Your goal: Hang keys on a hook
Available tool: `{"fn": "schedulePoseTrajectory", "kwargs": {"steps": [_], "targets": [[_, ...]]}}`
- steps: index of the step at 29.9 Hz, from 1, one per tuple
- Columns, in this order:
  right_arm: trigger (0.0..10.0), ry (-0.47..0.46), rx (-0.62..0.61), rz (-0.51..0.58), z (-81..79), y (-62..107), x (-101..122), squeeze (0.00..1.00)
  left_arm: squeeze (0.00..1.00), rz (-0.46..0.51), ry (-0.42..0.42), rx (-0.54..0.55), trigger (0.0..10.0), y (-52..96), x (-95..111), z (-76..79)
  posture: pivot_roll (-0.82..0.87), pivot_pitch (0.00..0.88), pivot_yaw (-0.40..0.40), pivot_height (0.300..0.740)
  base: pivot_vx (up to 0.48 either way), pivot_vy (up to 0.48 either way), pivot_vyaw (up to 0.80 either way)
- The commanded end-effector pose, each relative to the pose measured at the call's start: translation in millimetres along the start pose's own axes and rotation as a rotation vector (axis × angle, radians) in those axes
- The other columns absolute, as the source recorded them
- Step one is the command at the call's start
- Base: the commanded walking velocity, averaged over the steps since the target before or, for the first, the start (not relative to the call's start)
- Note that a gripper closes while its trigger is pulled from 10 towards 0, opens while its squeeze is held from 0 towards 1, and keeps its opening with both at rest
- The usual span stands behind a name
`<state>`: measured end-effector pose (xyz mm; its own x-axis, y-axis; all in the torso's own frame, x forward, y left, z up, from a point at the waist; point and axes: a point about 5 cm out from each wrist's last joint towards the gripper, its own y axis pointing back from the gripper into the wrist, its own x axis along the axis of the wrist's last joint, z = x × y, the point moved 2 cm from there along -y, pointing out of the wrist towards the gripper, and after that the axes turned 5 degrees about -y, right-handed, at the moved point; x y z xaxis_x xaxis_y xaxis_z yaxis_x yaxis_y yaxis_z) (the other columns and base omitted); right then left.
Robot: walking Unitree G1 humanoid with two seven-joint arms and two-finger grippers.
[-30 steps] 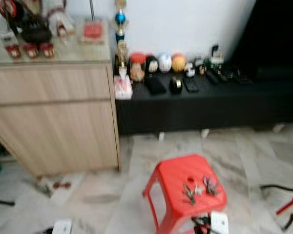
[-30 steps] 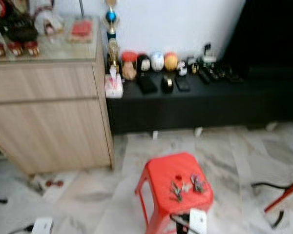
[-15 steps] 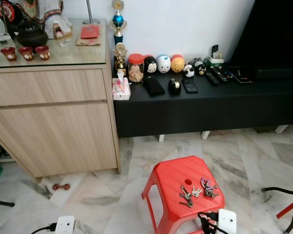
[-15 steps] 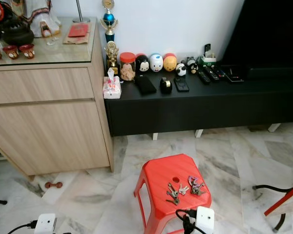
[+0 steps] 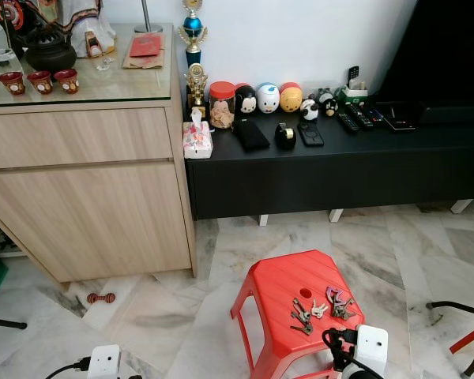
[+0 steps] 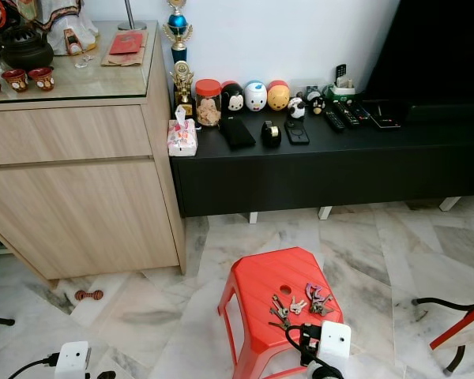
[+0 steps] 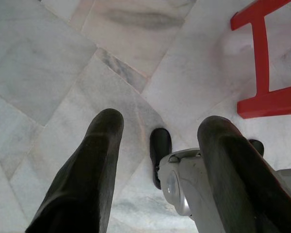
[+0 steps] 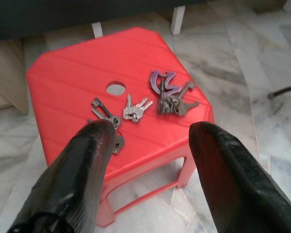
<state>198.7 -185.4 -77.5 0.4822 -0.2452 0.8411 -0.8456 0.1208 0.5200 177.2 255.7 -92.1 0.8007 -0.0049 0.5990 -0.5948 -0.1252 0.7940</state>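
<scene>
The step in hand looks to be the approach for a first pick; to do it well the right gripper [image 8: 145, 160] should come down over one bunch on the red stool [image 5: 280, 278], straddle it with a finger on each side and close on the ring rather than on a loose blade, since the keys lie flat on smooth plastic and may skid; three bunches lie on the stool's top, the purple-tagged keys [image 8: 169, 93] toward its right edge, a small bunch [image 8: 136, 108] beside the stool's round hole, a third [image 8: 106, 112] toward its left; the right gripper hovers just short of the stool's near edge, fingers spread wide, holding nothing; the left gripper [image 7: 160, 160] hangs over the marble floor [image 7: 48, 73] left of the stool, fingers also apart and empty.
</scene>
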Motion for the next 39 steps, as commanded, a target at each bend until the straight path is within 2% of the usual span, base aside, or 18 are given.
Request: {"fn": "schedulePoseTrajectory", "kwargs": {"steps": [1, 6, 7, 8, 9, 10, 11, 12, 14, 19, 23, 25, 27, 29, 39], "targets": [[10.0, 0.033, 0.006, 0.029, 2.8, 2.3, 2, 0.00, 0.00, -0.010, 0.025, 0.004, 10.0, 1.2, -6, 1.6, 0.04, 0.000, -0.085, 0.740, 0.000, 0.000, 0.00], [10.0, 0.074, 0.043, 0.072, 0.8, 4.3, 5, 0.00, 0.00, -0.005, 0.042, 0.018, 10.0, 2.1, -9, 0.4, 0.05, 0.000, -0.097, 0.740, 0.000, 0.000, 0.00], [10.0, 0.121, 0.077, 0.238, -14.1, -20.2, 60, 0.00, 0.00, -0.013, 0.048, 0.024, 10.0, 2.8, -12, 0.7, 0.07, 0.000, -0.104, 0.740, 0.000, 0.000, 0.00], [10.0, 0.123, 0.095, 0.348, -25.9, -31.4, 97, 0.00, 0.00, -0.015, 0.052, 0.025, 10.0, 3.1, -13, 0.9, 0.07, 0.000, -0.108, 0.740, 0.000, 0.000, 0.00], [10.0, 0.120, 0.107, 0.418, -33.3, -35.8, 121, 0.00, 0.00, -0.017, 0.054, 0.024, 10.0, 3.4, -14, 1.0, 0.07, 0.000, -0.111, 0.740, 0.000, 0.000, 0.00], [10.0, 0.120, 0.107, 0.418, -33.3, -35.8, 121, 0.00, 0.00, -0.017, 0.054, 0.024, 10.0, 3.4, -14, 1.0, 0.07, 0.000, -0.111, 0.740, 0.000, 0.000, 0.00], [10.0, 0.119, 0.122, 0.520, -44.2, -37.6, 154, 0.00, 0.00, 0.016, 0.050, 0.009, 10.0, 1.5, -10, 12.1, 0.07, 0.000, -0.118, 0.740, 0.000, 0.000, 0.00], [10.0, 0.118, 0.124, 0.546, -46.5, -37.2, 161, 0.00, 0.00, 0.067, 0.045, -0.009, 10.0, -0.7, -1, 29.2, 0.08, 0.000, -0.126, 0.740, 0.000, 0.000, 0.00], [10.0, 0.119, 0.127, 0.547, -48.1, -37.8, 161, 0.00, 0.00, 0.077, 0.048, -0.010, 10.0, -0.8, 0, 33.7, 0.08, 0.000, -0.132, 0.740, 0.000, 0.000, 0.00], [10.0, 0.122, 0.160, 0.563, -55.4, -37.1, 164, 0.00, 0.00, 0.073, 0.054, -0.007, 10.0, 0.3, -4, 33.7, 0.08, 0.000, -0.131, 0.740, 0.000, 0.000, 0.00], [10.0, 0.162, 0.159, 0.600, -56.1, -28.3, 167, 0.00, 0.00, 0.065, 0.045, -0.010, 10.0, 0.4, -6, 33.7, 0.07, 0.000, -0.125, 0.740, 0.000, 0.000, 0.00], [10.0, 0.163, 0.148, 0.588, -48.9, -23.2, 157, 0.00, 0.00, 0.064, 0.042, -0.011, 10.0, 0.1, -5, 34.4, 0.07, 0.000, -0.120, 0.740, 0.000, 0.000, 0.00], [10.0, 0.166, 0.131, 0.535, -37.1, -16.2, 134, 0.00, 0.00, 0.062, 0.034, -0.015, 10.0, -0.3, -4, 34.9, 0.05, 0.000, -0.112, 0.740, 0.000, 0.000, 0.00], [10.0, 0.173, 0.124, 0.500, -32.6, -15.0, 122, 0.00, 0.00, 0.060, 0.022, -0.020, 10.0, -0.7, -3, 35.8, 0.05, 0.000, -0.111, 0.740, 0.000, 0.000, 0.00], [10.0, 0.164, 0.097, 0.518, -41.7, -26.0, 145, 0.00, 0.00, 0.076, 0.023, -0.028, 10.0, -1.5, 0, 39.6, 0.05, 0.000, -0.129, 0.740, 0.000, 0.000, 0.00]]}}
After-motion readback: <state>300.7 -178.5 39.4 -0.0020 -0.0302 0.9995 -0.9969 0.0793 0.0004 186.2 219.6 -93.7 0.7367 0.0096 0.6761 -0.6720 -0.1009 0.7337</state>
